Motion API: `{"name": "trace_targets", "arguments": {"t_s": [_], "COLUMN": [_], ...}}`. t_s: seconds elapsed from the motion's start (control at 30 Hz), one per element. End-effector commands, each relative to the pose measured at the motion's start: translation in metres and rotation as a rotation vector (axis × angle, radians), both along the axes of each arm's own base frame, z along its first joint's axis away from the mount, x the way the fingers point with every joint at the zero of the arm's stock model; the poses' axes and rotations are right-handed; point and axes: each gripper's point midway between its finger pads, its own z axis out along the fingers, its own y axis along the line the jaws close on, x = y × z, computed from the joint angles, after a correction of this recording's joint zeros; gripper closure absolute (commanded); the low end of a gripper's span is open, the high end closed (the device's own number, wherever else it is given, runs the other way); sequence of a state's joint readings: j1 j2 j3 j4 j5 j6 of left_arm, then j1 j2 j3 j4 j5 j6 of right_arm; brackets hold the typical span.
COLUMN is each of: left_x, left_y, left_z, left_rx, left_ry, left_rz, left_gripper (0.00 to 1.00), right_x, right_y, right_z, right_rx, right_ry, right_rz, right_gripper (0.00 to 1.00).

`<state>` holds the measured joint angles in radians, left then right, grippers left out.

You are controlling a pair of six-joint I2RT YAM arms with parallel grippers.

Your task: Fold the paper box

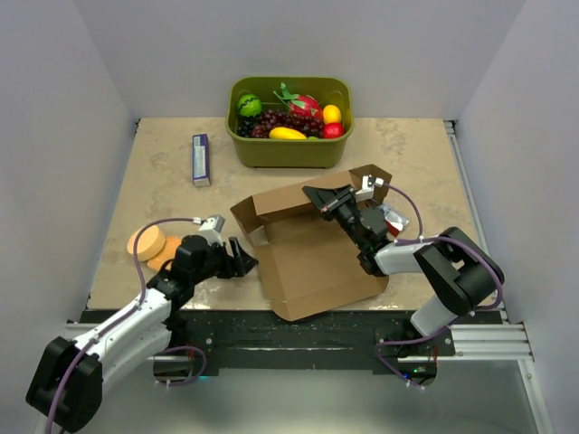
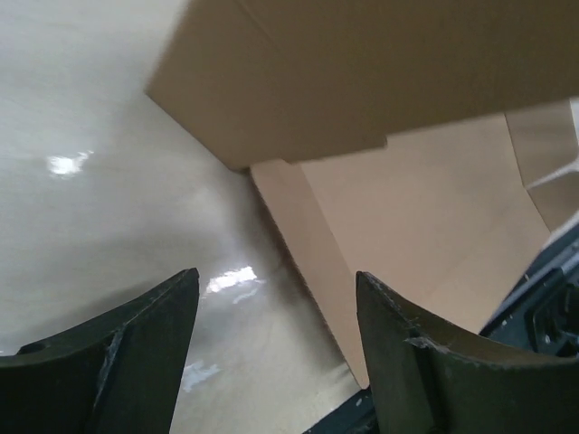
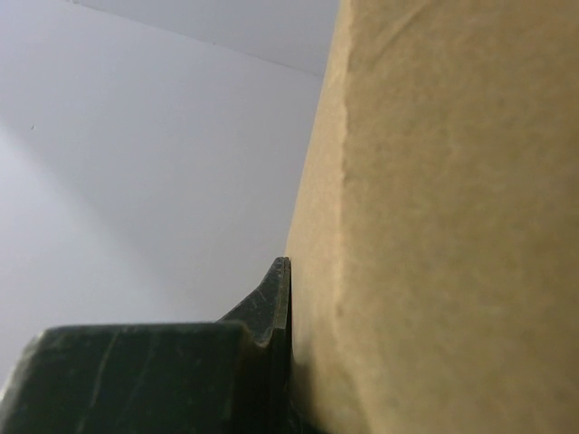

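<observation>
Near edge, left gripper [image 1: 244, 262]: my jaws stand wide with nothing between them, low over the table [image 1: 412, 158], just beside the box's left side.
Left fingers [image 2: 118, 362]: a raised cardboard panel overhangs just ahead of them; the base runs off to the right.
Box [image 1: 312, 262]: mid-table with its base flat. The left and back walls are partly raised, and the near flap lies flat by the table's front edge.
Right gripper [image 1: 318, 194]: closed flat on the back wall's top edge, one finger [image 3: 163, 380] pressed against cardboard.
Handling: I judge it light, thin and springy at the creases. It is likely to slide on this smooth top and to dent under a hard pinch.
Hold: take the walls by their free edges, close to a crease, with one side kept anchored.
Far side: tub [image 1: 271, 155] of fruit just behind the box.
</observation>
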<state>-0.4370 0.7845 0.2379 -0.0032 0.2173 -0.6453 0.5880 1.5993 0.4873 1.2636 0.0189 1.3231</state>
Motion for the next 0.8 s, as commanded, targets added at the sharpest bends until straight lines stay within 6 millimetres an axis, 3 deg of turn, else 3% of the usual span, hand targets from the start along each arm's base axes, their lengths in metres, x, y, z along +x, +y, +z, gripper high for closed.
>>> {"name": "trace_targets", "arguments": {"t_s": [0.0, 0.37, 0.63, 0.77], "left_x": [0.008, 0.016, 0.019, 0.022], "left_y": [-0.022, -0.017, -0.01, -0.006], "left_z": [0.014, -0.01, -0.041, -0.046], "left_rx": [-0.137, -0.108, 0.039, 0.079], "left_ry": [-0.053, -0.046, 0.014, 0.013], "left_rz": [0.013, 0.065, 0.066, 0.072], "left_gripper": [0.27, 0.39, 0.47, 0.5], "right_x": [0.004, 0.005, 0.005, 0.006], "right_y": [-0.011, -0.012, -0.013, -0.013], "right_z": [-0.014, -0.012, -0.016, -0.017], "right_rx": [-0.079, -0.083, -0.086, -0.089], "right_ry": [0.015, 0.016, 0.024, 0.026], "right_rz": [-0.06, -0.068, -0.072, -0.074], "right_gripper": [1.0, 1.0, 1.0, 1.0]}}
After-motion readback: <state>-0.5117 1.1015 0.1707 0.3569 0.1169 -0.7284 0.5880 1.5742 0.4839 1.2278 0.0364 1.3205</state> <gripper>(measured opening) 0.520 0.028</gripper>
